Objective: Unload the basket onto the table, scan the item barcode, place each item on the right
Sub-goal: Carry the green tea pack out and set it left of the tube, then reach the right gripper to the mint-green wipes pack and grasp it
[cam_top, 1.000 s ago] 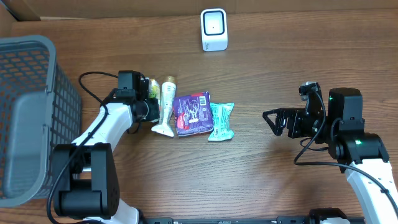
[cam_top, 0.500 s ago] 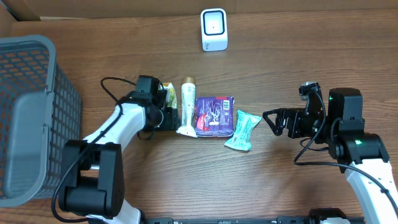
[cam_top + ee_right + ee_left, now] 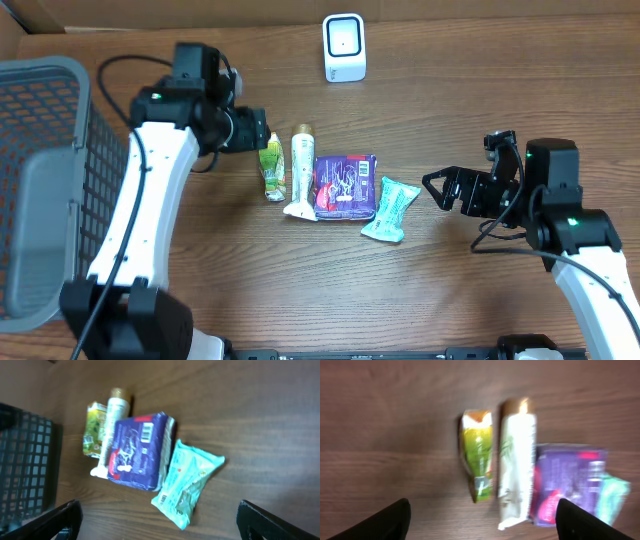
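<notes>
Four items lie in a row on the wooden table: a green-yellow pouch [image 3: 271, 165], a white tube [image 3: 299, 170], a purple packet [image 3: 345, 185] and a teal packet [image 3: 390, 208]. The white scanner [image 3: 344, 47] stands at the back. My left gripper [image 3: 253, 131] hovers open just up-left of the green pouch [image 3: 477, 455], holding nothing; the white tube [image 3: 516, 460] and purple packet [image 3: 567, 485] lie below it. My right gripper [image 3: 441, 190] is open to the right of the teal packet [image 3: 187, 485]. A barcode shows on the purple packet [image 3: 140, 452].
A grey plastic basket [image 3: 40, 180] fills the left edge of the table. A cardboard box corner [image 3: 40, 15] sits at the back left. Bare wood lies between the scanner and the row of items.
The left gripper slid the row of items to the right, then opened, let go of the green pouch and pulled up and back to the left. The right arm barely moved.
</notes>
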Tool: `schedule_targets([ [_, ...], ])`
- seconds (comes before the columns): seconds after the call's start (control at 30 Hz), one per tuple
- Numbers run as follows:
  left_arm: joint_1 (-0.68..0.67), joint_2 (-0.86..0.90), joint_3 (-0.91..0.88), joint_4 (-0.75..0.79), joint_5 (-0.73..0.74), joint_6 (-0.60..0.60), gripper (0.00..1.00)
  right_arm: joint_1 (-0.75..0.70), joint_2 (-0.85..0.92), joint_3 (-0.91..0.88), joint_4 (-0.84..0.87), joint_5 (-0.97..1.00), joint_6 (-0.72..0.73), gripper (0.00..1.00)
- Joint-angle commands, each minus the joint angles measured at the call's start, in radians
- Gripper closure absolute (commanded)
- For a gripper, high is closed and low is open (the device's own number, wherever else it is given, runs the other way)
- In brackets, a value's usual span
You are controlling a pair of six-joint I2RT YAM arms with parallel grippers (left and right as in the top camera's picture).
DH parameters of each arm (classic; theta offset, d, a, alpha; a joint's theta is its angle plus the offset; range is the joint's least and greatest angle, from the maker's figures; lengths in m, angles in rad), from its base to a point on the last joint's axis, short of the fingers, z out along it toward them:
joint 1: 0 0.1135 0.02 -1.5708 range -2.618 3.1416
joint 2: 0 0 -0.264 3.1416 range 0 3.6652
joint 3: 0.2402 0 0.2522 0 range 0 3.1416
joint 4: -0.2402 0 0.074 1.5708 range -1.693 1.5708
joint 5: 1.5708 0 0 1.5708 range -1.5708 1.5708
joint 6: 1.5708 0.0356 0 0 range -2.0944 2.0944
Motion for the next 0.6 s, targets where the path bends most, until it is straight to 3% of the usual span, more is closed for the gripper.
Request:
schedule_targets([
  [0.0,-0.004,-0.069,0.072,-0.014,0.023,0.002,0.15,0.008,0.077,0.026,-0.005,0.006,0.054,0.06],
  [0.07,-0.004,-0.09,0.075,-0.006,0.014,0.002,0.13,0.008,0.132,0.026,0.004,0.006,0.057,0.07],
  [0.17,-0.004,-0.09,0.073,-0.005,0.015,0.002,0.04,0.008,0.225,0.026,0.022,0.005,0.058,0.07],
  [0.2,-0.004,-0.089,0.071,-0.008,0.015,0.002,0.0,0.008,0.254,0.026,0.023,0.001,0.057,0.12],
  [0.37,-0.004,-0.068,0.07,-0.032,0.015,0.002,0.0,0.008,0.391,0.026,0.037,-0.067,0.055,0.22],
  [0.57,-0.004,-0.063,0.07,-0.03,0.015,-0.002,0.0,0.024,0.455,0.025,0.054,-0.088,0.036,0.23],
])
